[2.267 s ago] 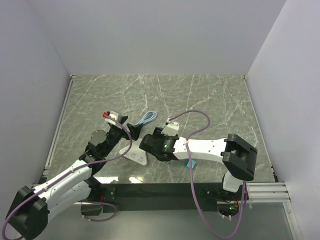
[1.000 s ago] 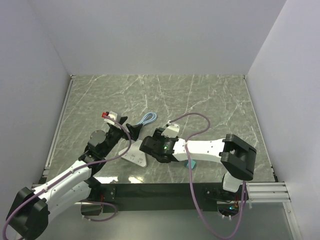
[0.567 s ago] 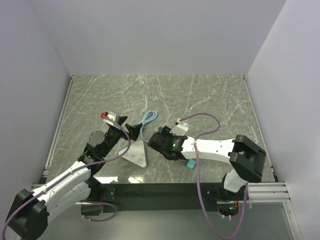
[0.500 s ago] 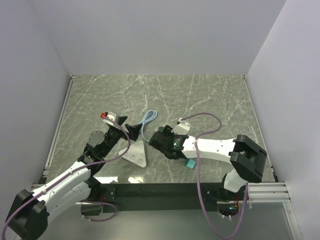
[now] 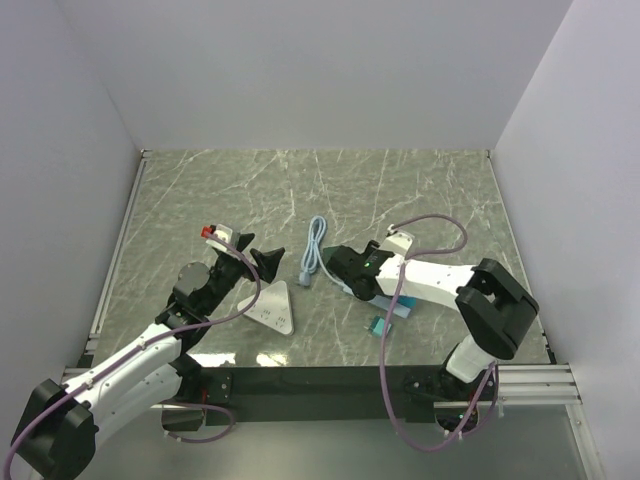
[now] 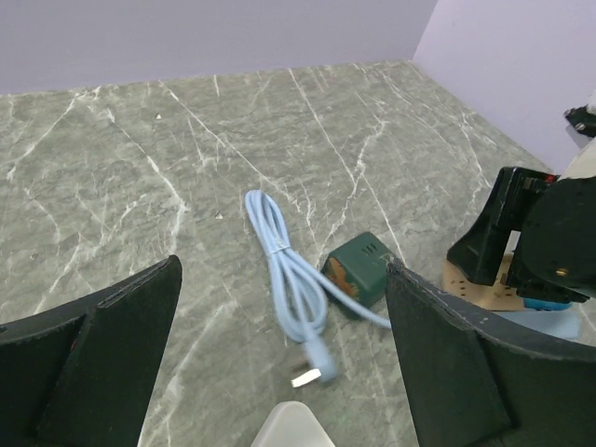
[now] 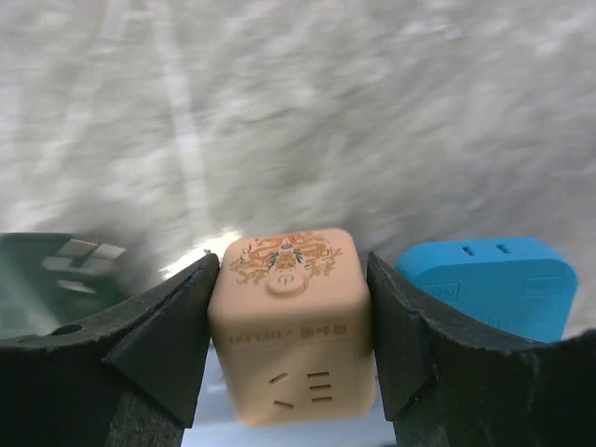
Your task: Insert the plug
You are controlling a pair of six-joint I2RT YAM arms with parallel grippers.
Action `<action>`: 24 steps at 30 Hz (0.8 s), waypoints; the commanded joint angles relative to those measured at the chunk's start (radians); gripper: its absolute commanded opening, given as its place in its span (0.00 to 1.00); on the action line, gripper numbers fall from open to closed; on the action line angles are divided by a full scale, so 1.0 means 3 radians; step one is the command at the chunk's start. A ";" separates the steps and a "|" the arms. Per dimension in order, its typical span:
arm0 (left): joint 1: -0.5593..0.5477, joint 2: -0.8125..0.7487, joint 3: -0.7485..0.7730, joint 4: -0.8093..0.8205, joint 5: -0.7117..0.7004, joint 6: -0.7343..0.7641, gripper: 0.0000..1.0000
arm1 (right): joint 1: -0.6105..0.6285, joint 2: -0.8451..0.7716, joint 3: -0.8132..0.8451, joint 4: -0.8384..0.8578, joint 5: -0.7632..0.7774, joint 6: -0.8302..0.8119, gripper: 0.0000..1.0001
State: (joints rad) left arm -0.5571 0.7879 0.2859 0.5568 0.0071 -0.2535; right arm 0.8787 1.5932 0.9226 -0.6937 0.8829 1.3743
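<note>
A pale blue cable (image 5: 314, 245) lies folded on the marble table, its silver plug end (image 5: 303, 281) nearest the arms. In the left wrist view the cable (image 6: 277, 247) and plug (image 6: 310, 376) lie between my left gripper's open, empty fingers. My left gripper (image 5: 262, 262) sits just left of the plug. My right gripper (image 5: 338, 268) is shut on a peach socket cube (image 7: 291, 326), also seen in the left wrist view (image 6: 480, 279). A dark green socket cube (image 6: 358, 275) stands beside the cable, just left of my right gripper's left finger (image 7: 56, 279).
A blue socket block (image 7: 489, 284) sits right of the peach cube. A white triangular piece (image 5: 272, 305) lies in front of my left gripper. A small teal block (image 5: 376, 326) lies by the right arm. Walls enclose the table on three sides.
My right gripper has swung right, away from the white triangular piece, and now sits right of the cable. The cable has shifted right and stretched out. My left arm has barely moved.
</note>
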 commanded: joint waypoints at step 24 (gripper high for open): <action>0.0016 0.0145 0.0024 0.0200 -0.0013 -0.0014 0.96 | -0.1047 0.0201 0.0315 0.0906 0.0503 -0.1691 0.00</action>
State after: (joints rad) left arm -0.5568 0.8310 0.2859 0.5632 0.0040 -0.2531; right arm 0.5968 1.6543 0.9592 -0.5377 0.9440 0.9657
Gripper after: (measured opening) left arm 0.966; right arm 0.674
